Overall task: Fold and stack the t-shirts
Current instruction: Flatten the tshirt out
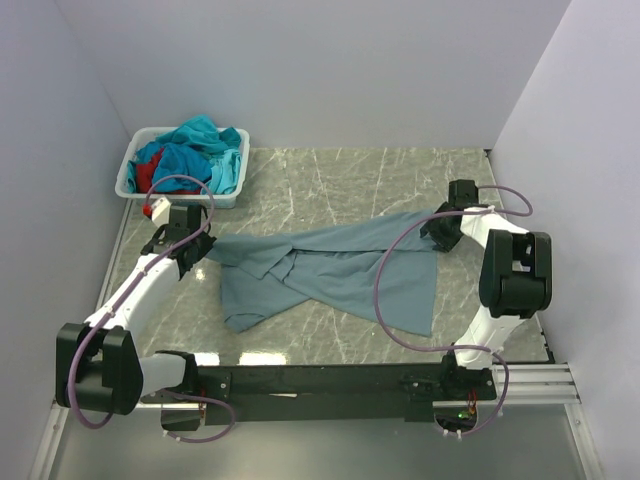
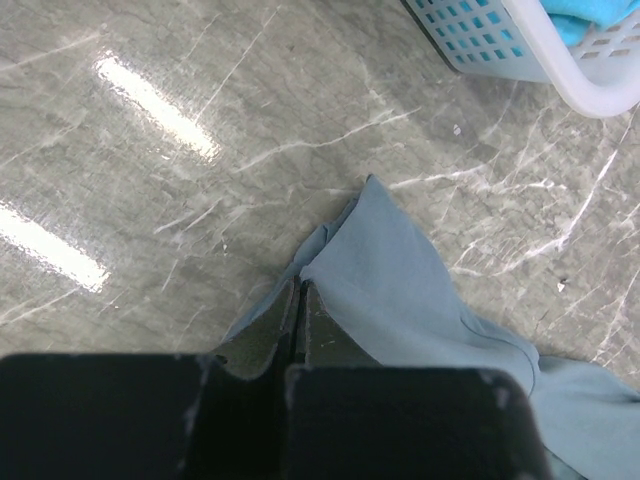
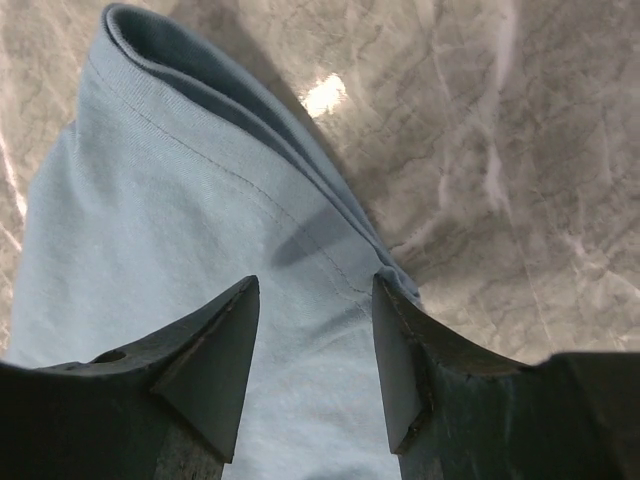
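Grey-blue cloth t-shirt point(image 1: 330, 270) lies rumpled, unfolded; left gripper point(image 2: 298, 295) jaws pinch its corner, right gripper point(image 3: 314, 290) jaws stand half open; teal and red shirts point(image 1: 195, 155) fill the white plastic basket point(image 1: 128, 186).

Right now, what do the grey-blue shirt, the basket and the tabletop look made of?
The grey-blue shirt: soft knit cloth, matte; fine ribbing and a stitched hem show. The basket: white moulded plastic, with perforated walls. The tabletop: grey veined marble look, glossy with lamp glare; possibly laminate.
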Motion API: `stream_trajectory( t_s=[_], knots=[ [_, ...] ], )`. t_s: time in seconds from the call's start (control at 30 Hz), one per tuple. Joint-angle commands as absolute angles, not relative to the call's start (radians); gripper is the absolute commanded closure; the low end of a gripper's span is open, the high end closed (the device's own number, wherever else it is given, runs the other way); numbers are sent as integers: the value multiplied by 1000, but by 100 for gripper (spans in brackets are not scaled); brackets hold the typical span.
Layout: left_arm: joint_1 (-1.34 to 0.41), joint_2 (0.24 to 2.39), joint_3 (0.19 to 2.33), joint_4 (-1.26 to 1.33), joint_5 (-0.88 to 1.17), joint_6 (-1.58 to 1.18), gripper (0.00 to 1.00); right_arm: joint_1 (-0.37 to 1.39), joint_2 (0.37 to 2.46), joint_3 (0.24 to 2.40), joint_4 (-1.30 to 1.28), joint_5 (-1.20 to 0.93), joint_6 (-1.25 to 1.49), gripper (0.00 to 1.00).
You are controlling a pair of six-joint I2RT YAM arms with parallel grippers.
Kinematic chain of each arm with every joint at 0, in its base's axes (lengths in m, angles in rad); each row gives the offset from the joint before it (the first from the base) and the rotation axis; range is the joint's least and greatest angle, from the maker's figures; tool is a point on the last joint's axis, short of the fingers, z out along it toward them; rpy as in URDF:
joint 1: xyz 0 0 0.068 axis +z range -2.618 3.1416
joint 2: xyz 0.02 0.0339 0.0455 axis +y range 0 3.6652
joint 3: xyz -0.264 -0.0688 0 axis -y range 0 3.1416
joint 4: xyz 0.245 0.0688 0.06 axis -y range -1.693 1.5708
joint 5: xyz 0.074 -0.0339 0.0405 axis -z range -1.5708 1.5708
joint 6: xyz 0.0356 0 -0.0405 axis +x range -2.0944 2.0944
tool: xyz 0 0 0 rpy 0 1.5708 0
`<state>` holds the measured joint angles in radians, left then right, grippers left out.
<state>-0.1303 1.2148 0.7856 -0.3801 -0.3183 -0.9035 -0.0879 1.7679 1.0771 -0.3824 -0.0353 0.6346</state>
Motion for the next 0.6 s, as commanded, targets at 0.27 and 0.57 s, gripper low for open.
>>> stream_trajectory(
  t_s=[0.27,0.57],
  knots=[
    [-126,1203,792,-364,-296,-904,99,-94,1689,1065,-466,109,607,44],
    [-126,1195,792,-376,-291,-904,99,-94,1753,1072,-434,60,601,51]
  ],
)
